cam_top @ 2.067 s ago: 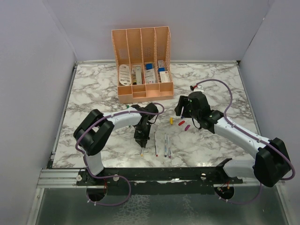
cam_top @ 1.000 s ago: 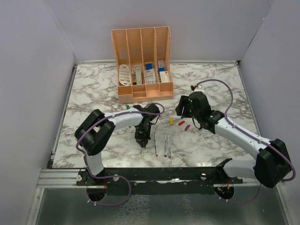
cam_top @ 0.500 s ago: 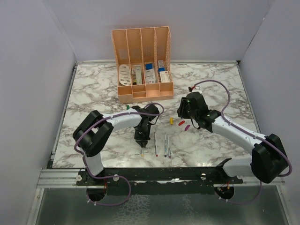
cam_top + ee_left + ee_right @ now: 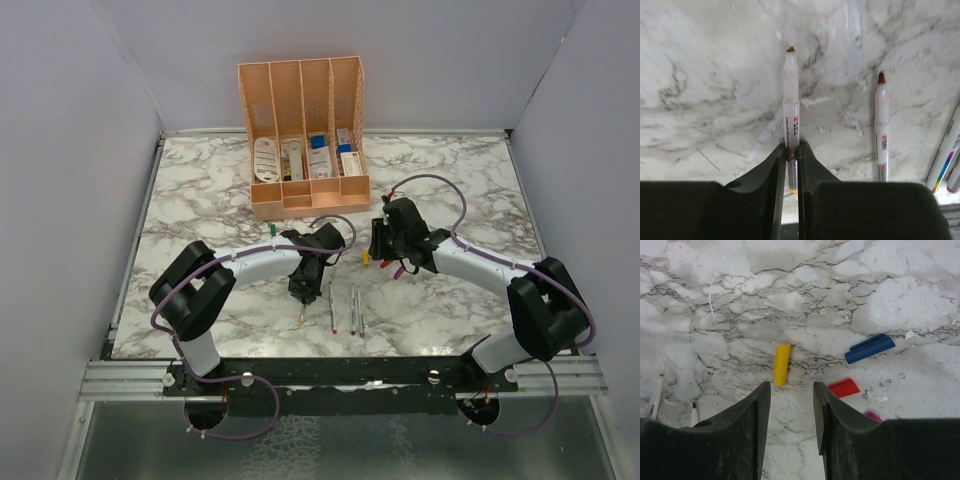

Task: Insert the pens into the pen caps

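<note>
1 orange-tipped pen (image 4: 791, 95) is pinched in the left gripper's (image 4: 791, 152) narrow jaws, left of the other pens (image 4: 882, 130) on the marble table (image 4: 715, 100). The right gripper (image 4: 790, 395) hangs part-open and empty just beside the yellow cap (image 4: 782, 364). It has shifted left and narrowed within 1 second.

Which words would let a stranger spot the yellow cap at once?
From the peach organizer at the back, come forward to the right claw. Ahead of its open jaws lies the yellow cap, the only yellow one beside a red cap and a blue cap.
</note>
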Robot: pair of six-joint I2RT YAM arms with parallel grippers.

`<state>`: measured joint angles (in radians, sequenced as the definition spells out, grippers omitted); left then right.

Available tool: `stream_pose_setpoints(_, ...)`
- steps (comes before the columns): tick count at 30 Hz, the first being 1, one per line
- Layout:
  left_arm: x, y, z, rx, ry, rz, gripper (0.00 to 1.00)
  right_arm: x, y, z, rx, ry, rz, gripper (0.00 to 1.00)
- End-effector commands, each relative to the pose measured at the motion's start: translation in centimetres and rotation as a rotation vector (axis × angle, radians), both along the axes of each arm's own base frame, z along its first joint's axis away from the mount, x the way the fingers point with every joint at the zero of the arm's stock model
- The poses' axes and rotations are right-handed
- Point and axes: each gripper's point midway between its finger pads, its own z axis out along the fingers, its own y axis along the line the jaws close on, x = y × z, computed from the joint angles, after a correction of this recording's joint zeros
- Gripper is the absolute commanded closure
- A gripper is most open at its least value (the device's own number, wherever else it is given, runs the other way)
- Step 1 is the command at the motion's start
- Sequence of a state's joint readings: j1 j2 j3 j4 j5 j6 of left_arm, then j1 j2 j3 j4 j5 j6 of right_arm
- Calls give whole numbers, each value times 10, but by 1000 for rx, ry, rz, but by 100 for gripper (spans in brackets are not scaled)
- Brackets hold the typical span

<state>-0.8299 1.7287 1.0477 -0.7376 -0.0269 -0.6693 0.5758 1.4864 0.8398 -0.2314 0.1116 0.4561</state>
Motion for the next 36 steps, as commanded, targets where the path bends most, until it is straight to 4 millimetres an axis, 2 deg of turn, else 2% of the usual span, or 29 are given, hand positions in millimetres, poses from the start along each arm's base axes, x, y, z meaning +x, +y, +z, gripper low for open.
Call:
stream_pose_setpoints(1,58,4,3,61,-250,11,100,8,16,5,25,-10,85,60)
stream_pose_setpoints(9,66,-3,34,40,-285,-19,100,19,26,-4,13,6,118,59)
stream_pose_setpoints(10,68,-5,43,22,-303,-16,100,20,27,-6,8,8,121,59)
stream_pose_setpoints(19,78,-12,84,-62,-357,9,100,22,26,-25,-28,61,111,62)
stream_pose_setpoints(36,86,-5,104,-115,-386,61,100,9,26,-53,-83,135,121,69)
